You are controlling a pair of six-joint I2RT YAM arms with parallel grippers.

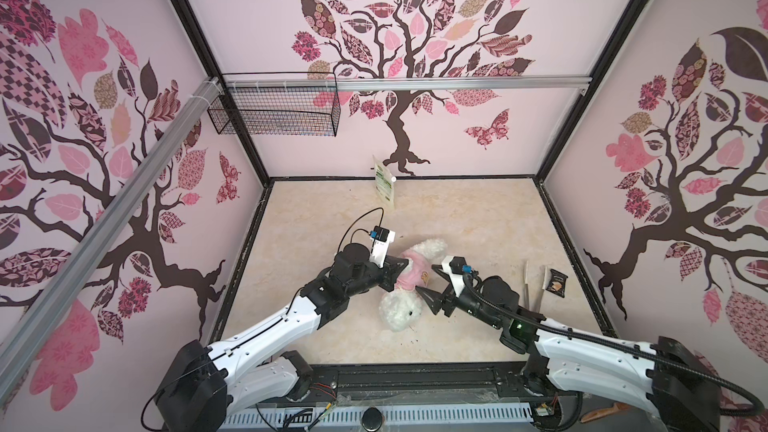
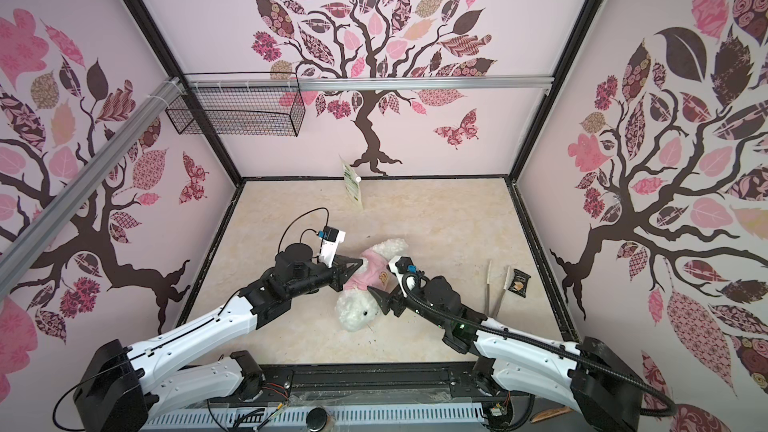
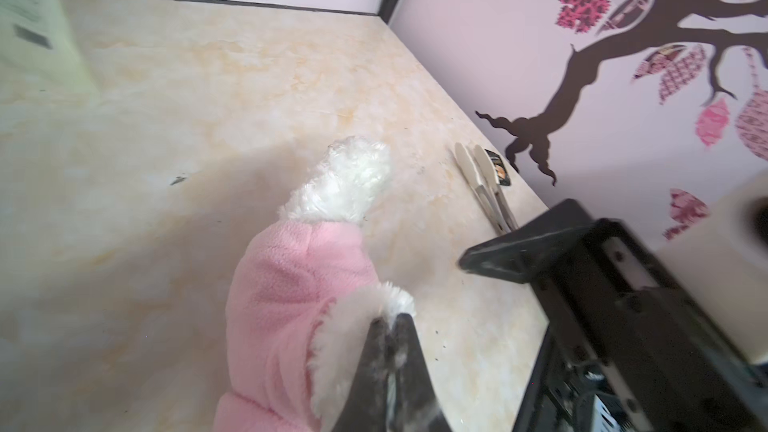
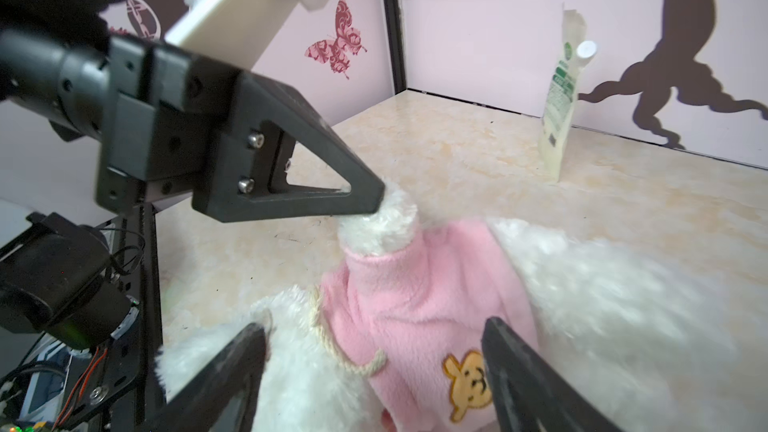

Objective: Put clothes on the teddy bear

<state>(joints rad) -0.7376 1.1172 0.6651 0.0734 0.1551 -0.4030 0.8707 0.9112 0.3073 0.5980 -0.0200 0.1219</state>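
Pink-topped, the teddy bear (image 1: 400,308) lay lengthwise between the claws on the counter (image 1: 324,218), its paw clamped by the nearer left claw (image 4: 376,201), while the right claw (image 4: 374,363) stood apart over its chest.

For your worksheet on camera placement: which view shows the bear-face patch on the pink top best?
The right wrist view: the bear-face patch is close and sharp. Both top views show it tiny; the left wrist view misses it.

Looks like a robot test booth in a lab: black-framed box, walls (image 1: 478,126) covered in pink tree decals, marble-look floor (image 1: 332,218), aluminium rail (image 1: 457,84) and a wire basket (image 1: 274,110) strapped on.
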